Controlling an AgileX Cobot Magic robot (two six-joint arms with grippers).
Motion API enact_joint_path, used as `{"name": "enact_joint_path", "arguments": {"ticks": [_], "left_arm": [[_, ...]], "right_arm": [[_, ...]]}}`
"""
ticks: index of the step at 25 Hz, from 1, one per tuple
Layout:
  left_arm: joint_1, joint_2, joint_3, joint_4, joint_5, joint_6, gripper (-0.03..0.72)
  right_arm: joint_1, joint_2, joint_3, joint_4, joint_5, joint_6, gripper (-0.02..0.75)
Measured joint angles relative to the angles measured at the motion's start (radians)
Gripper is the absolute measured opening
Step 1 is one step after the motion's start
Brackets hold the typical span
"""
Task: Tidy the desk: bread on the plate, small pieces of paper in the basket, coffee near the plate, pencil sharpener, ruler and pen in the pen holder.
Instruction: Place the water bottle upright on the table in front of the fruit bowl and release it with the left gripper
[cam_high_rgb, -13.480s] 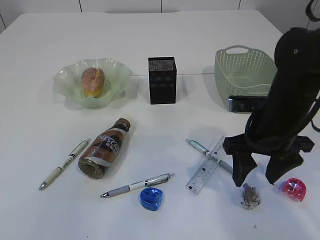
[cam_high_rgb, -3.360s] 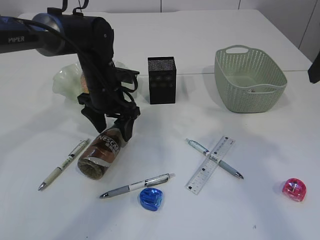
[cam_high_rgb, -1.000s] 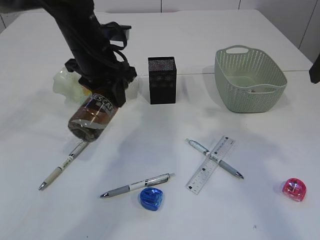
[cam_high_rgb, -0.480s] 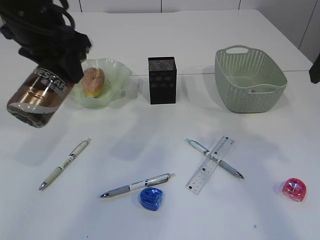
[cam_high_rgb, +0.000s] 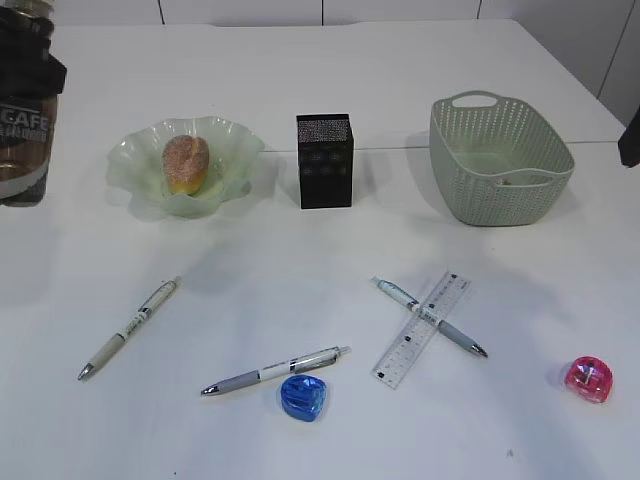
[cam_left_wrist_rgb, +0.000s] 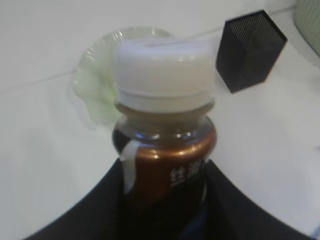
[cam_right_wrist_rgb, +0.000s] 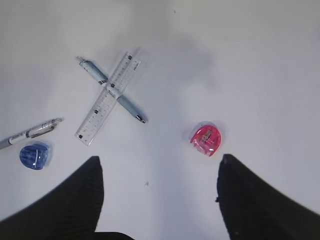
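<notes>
My left gripper (cam_left_wrist_rgb: 162, 205) is shut on the brown coffee bottle (cam_left_wrist_rgb: 162, 150), which is lifted upright with its white cap up. The bottle (cam_high_rgb: 22, 120) hangs at the far left, left of the green plate (cam_high_rgb: 130, 165). On the plate lies the bread (cam_high_rgb: 186, 163). A black pen holder (cam_high_rgb: 324, 160) and a green basket (cam_high_rgb: 500, 160) stand at the back. Three pens (cam_high_rgb: 130, 327) (cam_high_rgb: 275, 371) (cam_high_rgb: 445, 333), a clear ruler (cam_high_rgb: 421, 329), a blue sharpener (cam_high_rgb: 302, 397) and a pink sharpener (cam_high_rgb: 588, 379) lie in front. My right gripper (cam_right_wrist_rgb: 160, 200) hovers open above the table near the pink sharpener (cam_right_wrist_rgb: 206, 139). The small pieces of paper are hidden.
The ruler lies crossed over one pen. A dark part of the right arm (cam_high_rgb: 630, 130) shows at the right edge. White table surface stretches between the plate, the pen holder and the front row of things.
The left gripper has carried the bottle left and up, from in front of the plate to the far left edge, turning it upright. The plate and bread are uncovered. The right gripper has moved up and a little sideways.
</notes>
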Motion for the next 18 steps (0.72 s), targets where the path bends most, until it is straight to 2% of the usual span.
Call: {"name": "enact_joint_path", "arguments": {"ticks": [4,10,12,18], "left_arm": [[0.031,-0.035,0.182,0.027,-0.315,0.0,0.269],[0.035,-0.017,0.408,0.049,-0.804,0.0,0.268],[0.035,0.023,0.437,0.044,-0.933,0.004,0.268],[0.035,0.195,0.443,0.001,-1.167,0.008,0.268]], "right_arm": [[0.0,0.0,0.0,0.0,0.0,0.0,0.551],[0.0,0.0,0.0,0.0,0.0,0.0,0.551],[0.0,0.0,0.0,0.0,0.0,0.0,0.551],[0.0,0.0,0.0,-0.026,0.0,0.0,0.551]]}}
